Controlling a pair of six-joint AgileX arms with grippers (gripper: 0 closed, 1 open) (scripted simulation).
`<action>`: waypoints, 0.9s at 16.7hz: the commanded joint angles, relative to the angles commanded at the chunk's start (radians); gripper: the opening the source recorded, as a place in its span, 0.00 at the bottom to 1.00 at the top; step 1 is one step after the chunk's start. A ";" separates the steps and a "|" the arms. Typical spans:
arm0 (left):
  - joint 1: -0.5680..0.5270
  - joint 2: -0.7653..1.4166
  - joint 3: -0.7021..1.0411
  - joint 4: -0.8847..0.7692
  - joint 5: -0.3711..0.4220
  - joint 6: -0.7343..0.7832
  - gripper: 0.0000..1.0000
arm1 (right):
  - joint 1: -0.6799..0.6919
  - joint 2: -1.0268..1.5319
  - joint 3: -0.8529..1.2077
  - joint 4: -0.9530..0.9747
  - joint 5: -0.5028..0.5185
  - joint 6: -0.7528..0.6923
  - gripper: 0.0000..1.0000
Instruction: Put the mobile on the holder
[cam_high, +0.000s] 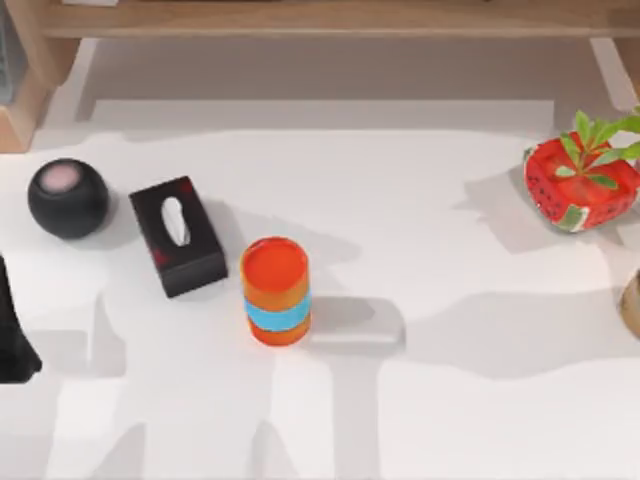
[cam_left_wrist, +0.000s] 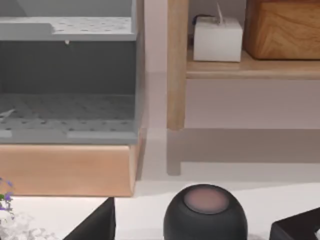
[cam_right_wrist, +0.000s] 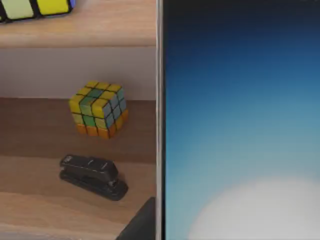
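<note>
The mobile (cam_right_wrist: 240, 120) looms close before the right pincer, apparently clamped and carried; next, find the holder. Left pincer's state: cannot tell.

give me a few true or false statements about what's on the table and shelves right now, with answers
1. The tissue box is black. True.
2. The orange can has a green band. False: the band is blue.
3. The black ball lies on the table's left side, beside the tissue box. True.
4. The phone lies flat on the table next to the can. False: it shows close up in the right wrist view, screen blue with a white glow.
5. A colour cube sits on a wooden shelf above a black stapler. True.
</note>
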 joint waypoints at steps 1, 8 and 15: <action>0.000 0.000 0.000 0.000 0.000 0.000 1.00 | -0.056 -0.041 -0.048 0.036 -0.013 -0.014 0.00; 0.000 0.000 0.000 0.000 0.000 0.000 1.00 | -0.428 -0.215 -0.410 0.213 -0.063 -0.115 0.00; 0.000 0.000 0.000 0.000 0.000 0.000 1.00 | -0.657 -0.240 -0.670 0.264 -0.054 -0.195 0.00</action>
